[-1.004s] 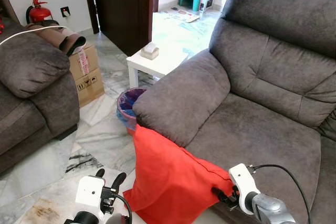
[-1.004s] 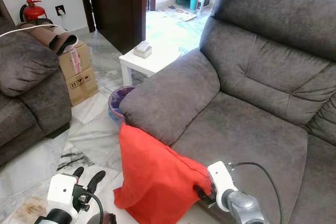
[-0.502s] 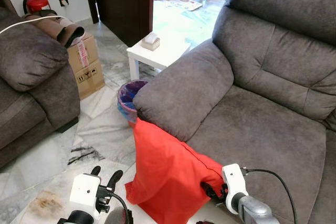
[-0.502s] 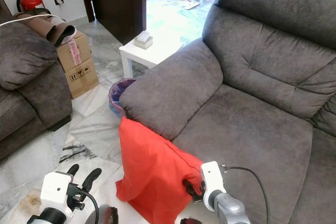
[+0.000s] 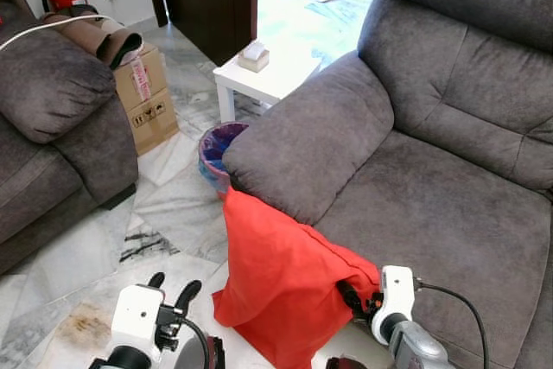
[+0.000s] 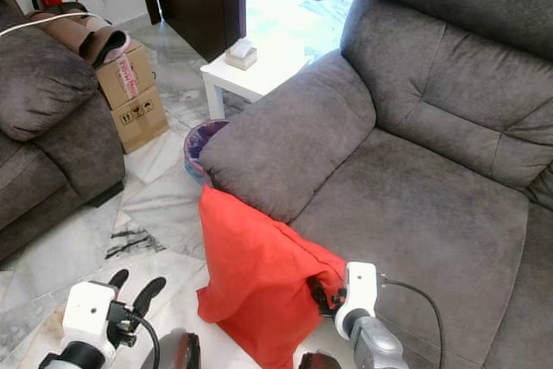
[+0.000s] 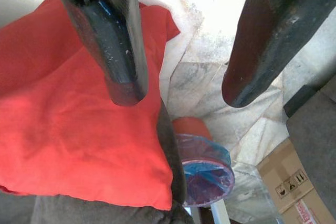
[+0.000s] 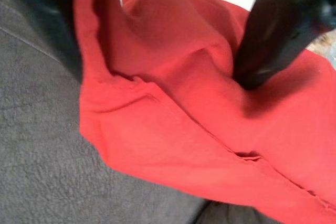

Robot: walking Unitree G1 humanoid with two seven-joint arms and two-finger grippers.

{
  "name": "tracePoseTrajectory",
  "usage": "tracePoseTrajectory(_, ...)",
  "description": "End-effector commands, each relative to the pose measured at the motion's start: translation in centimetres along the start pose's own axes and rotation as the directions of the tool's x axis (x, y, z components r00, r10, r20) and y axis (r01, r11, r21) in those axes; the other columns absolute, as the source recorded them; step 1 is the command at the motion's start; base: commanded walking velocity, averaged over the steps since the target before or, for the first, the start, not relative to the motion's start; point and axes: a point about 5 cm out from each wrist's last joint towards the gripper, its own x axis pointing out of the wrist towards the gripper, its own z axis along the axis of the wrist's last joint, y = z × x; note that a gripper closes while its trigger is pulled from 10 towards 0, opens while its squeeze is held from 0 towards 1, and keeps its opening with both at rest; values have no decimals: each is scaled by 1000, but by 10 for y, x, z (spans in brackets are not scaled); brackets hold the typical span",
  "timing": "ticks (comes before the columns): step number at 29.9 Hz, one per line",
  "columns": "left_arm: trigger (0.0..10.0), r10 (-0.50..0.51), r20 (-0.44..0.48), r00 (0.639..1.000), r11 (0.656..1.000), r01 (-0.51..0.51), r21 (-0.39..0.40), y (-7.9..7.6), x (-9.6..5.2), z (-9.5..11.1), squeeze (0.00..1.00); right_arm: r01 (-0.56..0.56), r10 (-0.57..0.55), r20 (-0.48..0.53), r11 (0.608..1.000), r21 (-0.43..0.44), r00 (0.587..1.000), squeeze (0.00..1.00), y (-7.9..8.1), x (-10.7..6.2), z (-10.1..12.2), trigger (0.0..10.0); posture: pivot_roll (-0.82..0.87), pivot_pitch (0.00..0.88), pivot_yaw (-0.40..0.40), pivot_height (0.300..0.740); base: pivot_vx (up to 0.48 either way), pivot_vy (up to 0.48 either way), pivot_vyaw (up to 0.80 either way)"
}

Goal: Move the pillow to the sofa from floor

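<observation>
Right end effector is down low at the front edge of the seat, its two black fingers spread and pressed into the corner of the bright red fabric pillow. From the wrist view one finger sits on top of the cloth and the other along its edge, so it looks like a bite on a fold, though I cannot tell how firmly it has closed. Left end effector hangs beside the pillow over the marble floor, fingers apart, holding nothing.

The pillow itself stands propped against the front of the dark grey upholstered sofa, top corner leaning against the front of the armrest, bottom corner on the floor.

Risks from here: a grip on a thin fold of cloth could slip once the pillow's weight comes on. The top corner might also snag on the armrest during the lift. And just behind sits the small bin with a purple liner beside a white side bench; a swinging pillow could knock the bin.
</observation>
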Motion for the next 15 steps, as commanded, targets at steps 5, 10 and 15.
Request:
tracePoseTrajectory(5, 10000, 13, -5, 1000, 1000, -13, -2, 5, -1, 0, 0, -4, -3, 77, 996, 84, 997, 0, -1, 0, 7, 0, 212, 197, -42, 638, 0, 0, 0)
tracePoseTrajectory(10, 10000, 8, -5, 1000, 1000, -8, 3, 5, 0, 0, 0, -30, 23, 70, 995, 94, 997, 0, 2, 0, 3, 0, 209, 194, -42, 638, 0, 0, 0)
tracePoseTrajectory(15, 10000, 2, -8, 1000, 1000, -2, 12, 4, 2, -1, 0, -73, 69, 49, 994, 79, 996, 0, 9, 0, -3, 0, 206, 190, -45, 638, 0, 0, 0)
